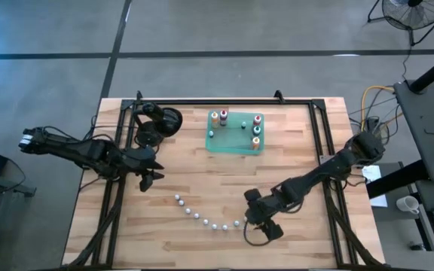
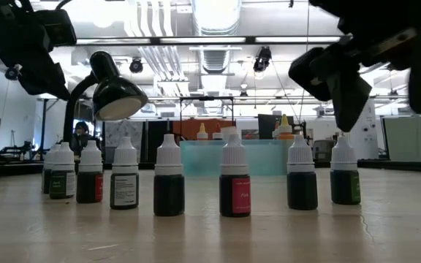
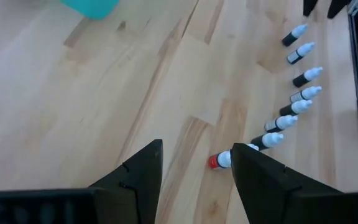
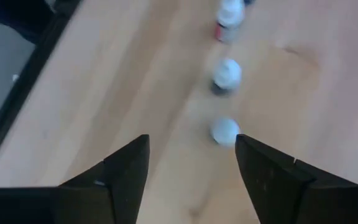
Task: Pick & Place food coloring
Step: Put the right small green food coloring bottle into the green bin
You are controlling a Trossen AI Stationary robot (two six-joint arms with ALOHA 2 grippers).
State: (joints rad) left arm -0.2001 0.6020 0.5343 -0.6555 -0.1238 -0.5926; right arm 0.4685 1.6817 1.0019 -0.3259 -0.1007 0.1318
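Several small white-capped food coloring bottles point(image 1: 206, 218) stand on their bases in a curved row on the near part of the table; the low view shows their dark bodies point(image 2: 168, 186). More bottles with orange and red tops point(image 1: 219, 117) stand in the translucent green tray point(image 1: 228, 144) on the far side. My right gripper point(image 1: 251, 223) hovers open above the row's right end, and the nearest white cap point(image 4: 225, 131) lies just ahead of its fingers point(image 4: 191, 140). My left gripper point(image 1: 149, 181) hangs open left of the row point(image 3: 194, 152), above bare wood.
A black desk lamp point(image 1: 160, 124) stands at the far left of the table, left of the tray, and shows in the low view point(image 2: 115, 91). Black rails point(image 1: 319, 143) run along the table's left, right and far sides. Bare wood lies between row and tray.
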